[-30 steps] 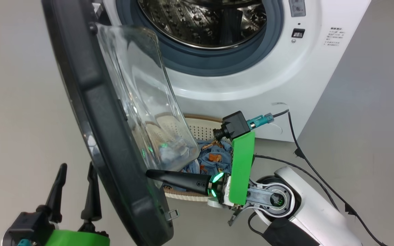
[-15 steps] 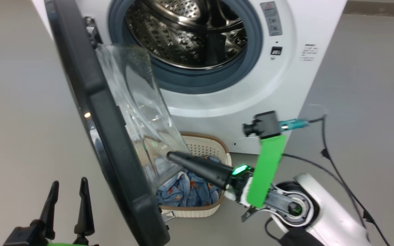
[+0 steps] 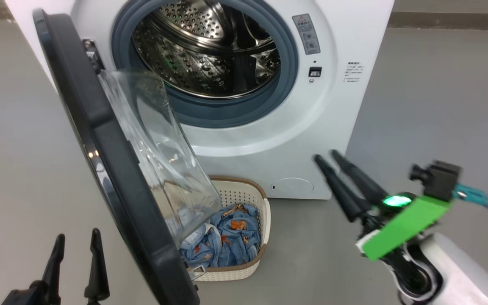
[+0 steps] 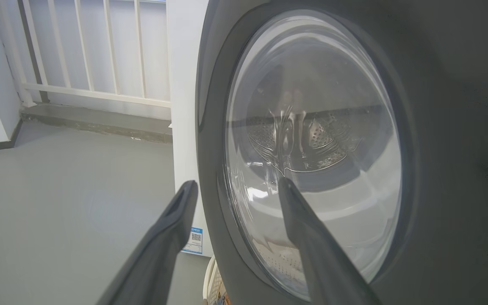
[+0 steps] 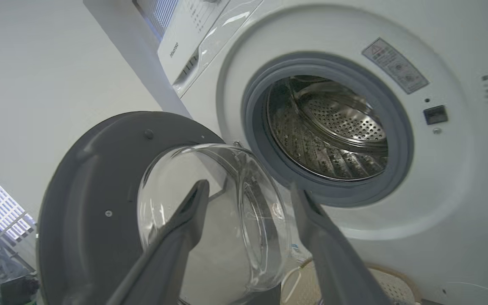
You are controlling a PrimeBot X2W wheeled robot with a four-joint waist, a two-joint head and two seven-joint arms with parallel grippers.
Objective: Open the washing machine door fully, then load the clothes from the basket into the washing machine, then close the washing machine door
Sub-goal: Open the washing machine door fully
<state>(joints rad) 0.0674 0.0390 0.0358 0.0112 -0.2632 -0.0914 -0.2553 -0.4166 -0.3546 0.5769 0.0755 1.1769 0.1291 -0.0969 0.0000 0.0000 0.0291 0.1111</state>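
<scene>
The washing machine (image 3: 235, 140) stands on the floor, drum exposed. The washing machine door (image 3: 100, 140) hangs swung out at its left (hinge side). Under the door's glass sits the basket (image 3: 244, 195), holding the clothes (image 3: 231, 237). The right gripper (image 3: 325, 155) hovers right of the basket, jaws spread and empty. The left gripper (image 3: 78, 234) is outside the door, jaws also spread.

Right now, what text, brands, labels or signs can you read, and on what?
"Hisense": washing machine, upper front panel.
Grey warning sticker right of the drum opening: triangle sign, wording too small to read.
Small black print further right: blurred.
Blue QR sticker low on the machine: unreadable.
</scene>
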